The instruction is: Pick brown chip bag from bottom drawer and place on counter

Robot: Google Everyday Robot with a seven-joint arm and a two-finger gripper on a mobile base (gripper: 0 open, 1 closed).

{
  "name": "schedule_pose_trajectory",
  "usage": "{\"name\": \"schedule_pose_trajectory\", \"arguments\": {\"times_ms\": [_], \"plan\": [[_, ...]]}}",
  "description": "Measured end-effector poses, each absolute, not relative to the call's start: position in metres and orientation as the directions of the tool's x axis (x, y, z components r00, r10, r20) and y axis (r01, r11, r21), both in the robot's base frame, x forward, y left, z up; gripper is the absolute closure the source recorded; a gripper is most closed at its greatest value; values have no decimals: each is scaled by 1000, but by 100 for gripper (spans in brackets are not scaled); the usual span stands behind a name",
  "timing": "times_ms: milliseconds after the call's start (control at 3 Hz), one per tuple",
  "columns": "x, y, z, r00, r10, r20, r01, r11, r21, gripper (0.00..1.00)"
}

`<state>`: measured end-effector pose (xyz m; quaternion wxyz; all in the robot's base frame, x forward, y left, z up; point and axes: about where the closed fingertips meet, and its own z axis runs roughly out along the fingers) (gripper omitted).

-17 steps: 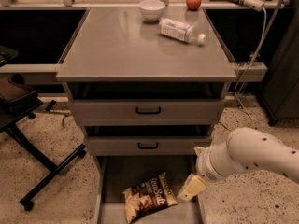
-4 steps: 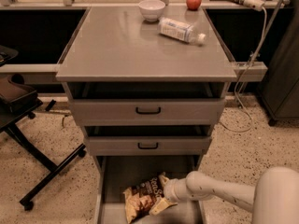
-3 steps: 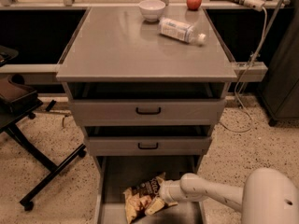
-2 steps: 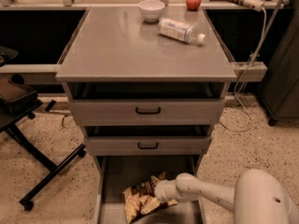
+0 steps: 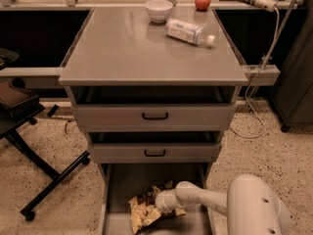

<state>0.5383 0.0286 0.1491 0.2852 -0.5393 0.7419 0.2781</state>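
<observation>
The gripper (image 5: 160,201) is low inside the bottom drawer (image 5: 121,181), which is pulled out at the cabinet's foot. It is over the middle of the brown chip bag (image 5: 142,213). The claw is pressed into the crinkled bag, and it is apart. The bag lies crumpled on the drawer floor, approx. in the middle. The white arm (image 5: 210,200) comes in from the lower right. On the counter (image 5: 122,48), at the back, are a white bowl (image 5: 159,10), a red apple (image 5: 202,1) & a plastic bottle (image 5: 188,32) lying on its side.
</observation>
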Motion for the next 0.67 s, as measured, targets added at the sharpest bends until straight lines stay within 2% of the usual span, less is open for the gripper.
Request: {"name": "schedule_pose_trajectory", "arguments": {"times_ms": [333, 667], "plan": [[539, 30, 148, -254, -643, -723, -959, 262, 105, 19], [539, 30, 148, -254, -643, -723, -959, 262, 105, 42]]}}
